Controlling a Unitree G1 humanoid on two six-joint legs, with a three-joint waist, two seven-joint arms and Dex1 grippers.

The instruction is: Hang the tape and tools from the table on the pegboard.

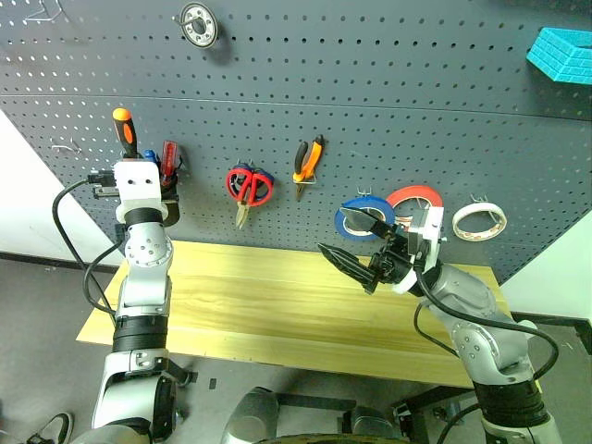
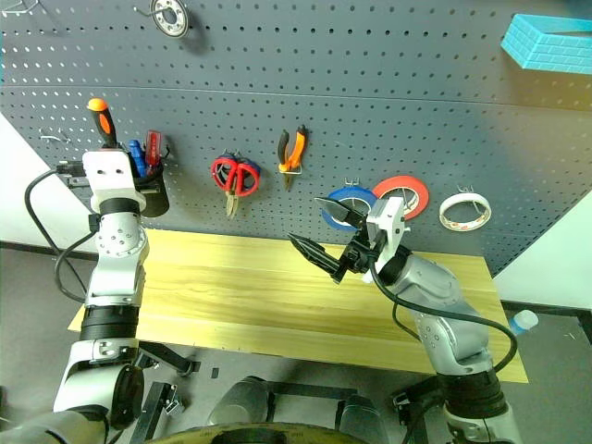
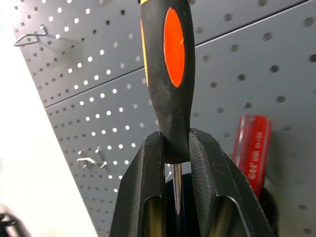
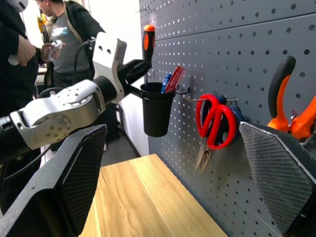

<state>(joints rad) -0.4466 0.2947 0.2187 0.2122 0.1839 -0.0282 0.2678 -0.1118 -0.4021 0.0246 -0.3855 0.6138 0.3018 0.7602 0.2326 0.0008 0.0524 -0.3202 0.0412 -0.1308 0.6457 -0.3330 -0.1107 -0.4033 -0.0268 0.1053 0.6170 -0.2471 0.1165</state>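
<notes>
My left gripper [image 3: 177, 163] clamps the screwdriver [image 3: 167, 74] at frame centre; releasing off-line could miss the black cup [image 4: 157, 107]; my right gripper [image 1: 356, 250] gapes empty

A: Table [image 1: 277, 305]: light yellowish wood-grain top seen, set just below the pegboard [image 1: 370, 83], long edge against it.

B: Pegboard as carrier?

A: Yes, dk grey, perforated. Hung on it: red scissors [image 1: 248, 188], pliers [image 1: 308, 162], blue roll [image 1: 363, 220], red-orange roll [image 1: 414, 198], cream tape [image 1: 479, 222], black cup [image 2: 151, 190].
</notes>
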